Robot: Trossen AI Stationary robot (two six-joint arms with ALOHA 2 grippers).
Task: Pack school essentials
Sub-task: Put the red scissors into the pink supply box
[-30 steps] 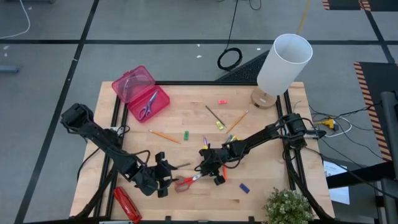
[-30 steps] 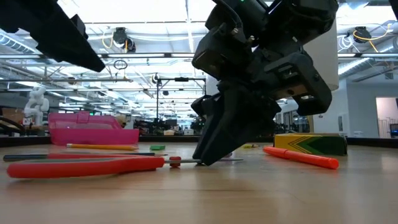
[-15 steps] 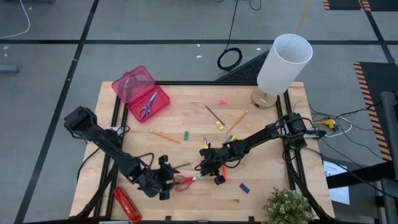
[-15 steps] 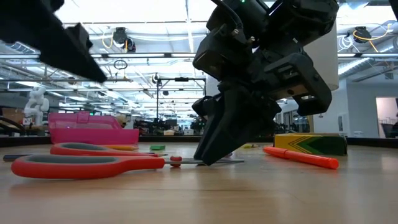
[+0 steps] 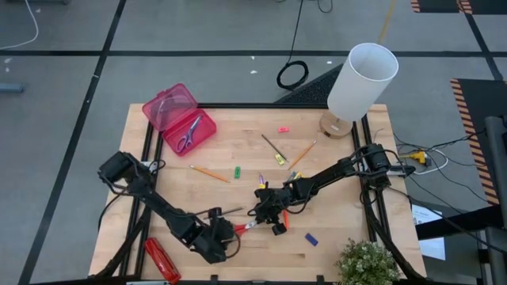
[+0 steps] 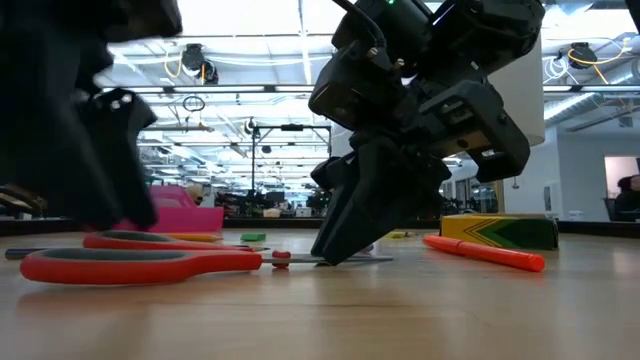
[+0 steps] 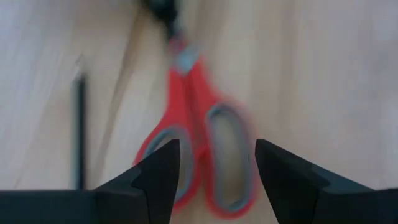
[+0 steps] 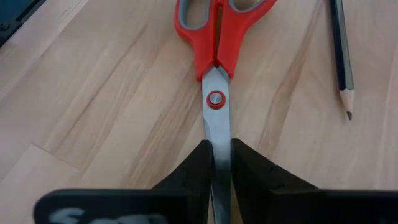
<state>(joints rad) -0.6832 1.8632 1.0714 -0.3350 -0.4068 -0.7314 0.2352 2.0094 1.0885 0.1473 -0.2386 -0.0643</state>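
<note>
— Since a moment ago, the left gripper (image 5: pixel 227 237) has slid over to the red scissors (image 5: pixel 242 228). Before, it sat a bit off from them. Now it hangs right over the red handles.

— Is it holding them?

— No. Its two fingers (image 7: pixel 157 177) are wide apart, one on each side of the handles (image 7: pixel 205 149), and you can see wood between. A dark pencil (image 7: pixel 79 130) lies just beside that gripper.

— And the right gripper (image 5: pixel 260 214)?

— It has not moved. Its fingers (image 8: pixel 198 165) are squeezed on the silver blades (image 8: pixel 217 134), past the little red screw. The handles point away from it, toward the left gripper.

— What about the box?

— The pink box (image 5: pixel 178 119) is open, far from both grippers, at the back corner of the table (image 5: pixel 348 237). The purple scissors (image 5: pixel 188 133) are inside it. I can't see anything else in there.

— What is close to the right gripper?

— The orange marker (image 6: pixel 484 253) and the crayon box (image 6: pixel 500 231) are just beside it. A blue eraser (image 5: pixel 311 239) is near it too. A yellow pencil (image 5: pixel 210 173) and a green eraser (image 5: pixel 237 171) lie between the grippers and the pink box.
</note>
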